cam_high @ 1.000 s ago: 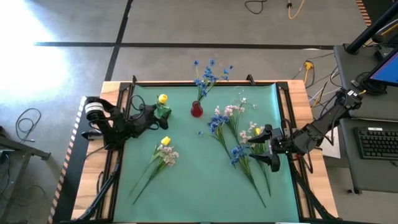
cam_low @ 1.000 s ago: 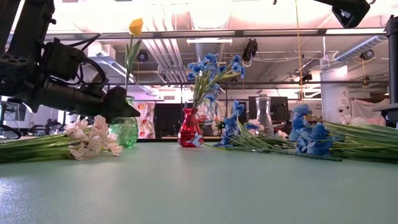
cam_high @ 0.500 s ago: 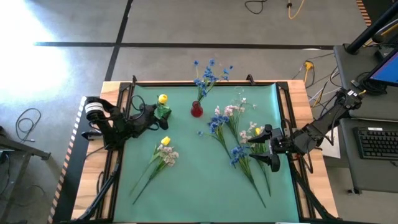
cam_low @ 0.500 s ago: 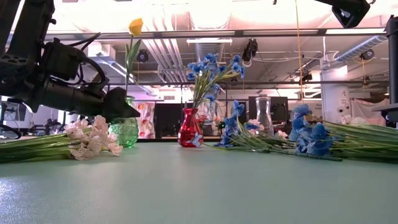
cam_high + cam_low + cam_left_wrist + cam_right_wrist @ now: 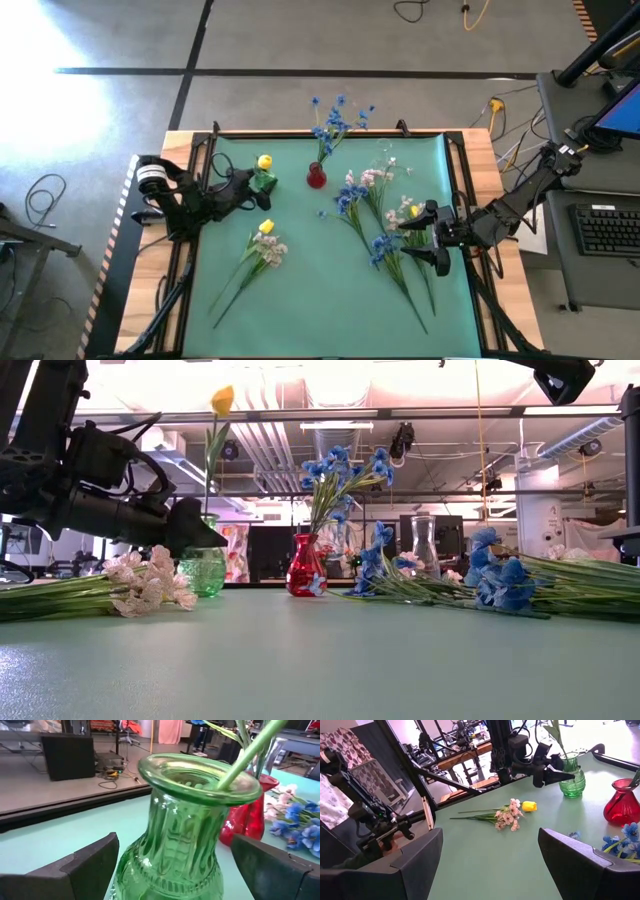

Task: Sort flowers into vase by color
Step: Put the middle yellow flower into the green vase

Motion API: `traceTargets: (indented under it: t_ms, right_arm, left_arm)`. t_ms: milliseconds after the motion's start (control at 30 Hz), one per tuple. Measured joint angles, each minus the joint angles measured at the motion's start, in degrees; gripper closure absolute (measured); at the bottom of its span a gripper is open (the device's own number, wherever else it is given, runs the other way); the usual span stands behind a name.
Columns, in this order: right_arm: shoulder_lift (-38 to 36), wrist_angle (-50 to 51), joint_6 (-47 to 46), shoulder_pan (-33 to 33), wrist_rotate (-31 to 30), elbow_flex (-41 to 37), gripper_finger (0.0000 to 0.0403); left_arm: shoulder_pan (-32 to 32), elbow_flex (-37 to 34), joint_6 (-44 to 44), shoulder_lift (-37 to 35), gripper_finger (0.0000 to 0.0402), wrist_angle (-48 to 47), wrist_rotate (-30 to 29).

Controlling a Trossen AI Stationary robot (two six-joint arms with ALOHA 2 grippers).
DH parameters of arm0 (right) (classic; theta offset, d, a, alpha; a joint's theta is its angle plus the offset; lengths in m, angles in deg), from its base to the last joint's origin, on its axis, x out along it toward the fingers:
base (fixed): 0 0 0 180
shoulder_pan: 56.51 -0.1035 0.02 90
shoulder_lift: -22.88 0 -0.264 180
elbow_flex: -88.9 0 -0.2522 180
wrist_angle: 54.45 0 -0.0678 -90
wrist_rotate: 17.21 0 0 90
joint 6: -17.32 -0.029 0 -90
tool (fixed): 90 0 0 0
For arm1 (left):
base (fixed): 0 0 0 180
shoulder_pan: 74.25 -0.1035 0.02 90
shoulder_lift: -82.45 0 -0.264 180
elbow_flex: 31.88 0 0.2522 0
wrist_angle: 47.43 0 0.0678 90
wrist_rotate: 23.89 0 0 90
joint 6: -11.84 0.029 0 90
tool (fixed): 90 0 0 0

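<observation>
Green matting covers the bench [image 5: 320, 310]. Left gripper [image 5: 170, 865] straddles the green vase [image 5: 185, 835], jaws wide, a yellow flower [image 5: 264, 162] standing inside, seemingly just released. Right gripper [image 5: 420, 240], jaws open, waits over unsorted flowers [image 5: 375, 215]; blue flowers [image 5: 335, 118] fill the red vase [image 5: 316, 178].

A grey floor [image 5: 300, 40] crossed by dark lines lies around the bench [image 5: 480, 150], with cables [image 5: 45, 195] coiled on it to the left. To the right stands a desk [image 5: 580, 120] with a keyboard [image 5: 608, 228]. Beyond the bench, pipes [image 5: 300, 435] and bright lights [image 5: 400, 380] run under the ceiling.
</observation>
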Motion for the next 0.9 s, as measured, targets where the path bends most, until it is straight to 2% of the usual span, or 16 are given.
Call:
traceTargets:
  t_ms: [900]
  right_arm:
    - [0.0,0.02,0.18,-0.01,0.01,0.0,0.0083]
  left_arm:
    - [-0.04,0.41,3.59,-0.74,0.0038,1.66,-0.55]
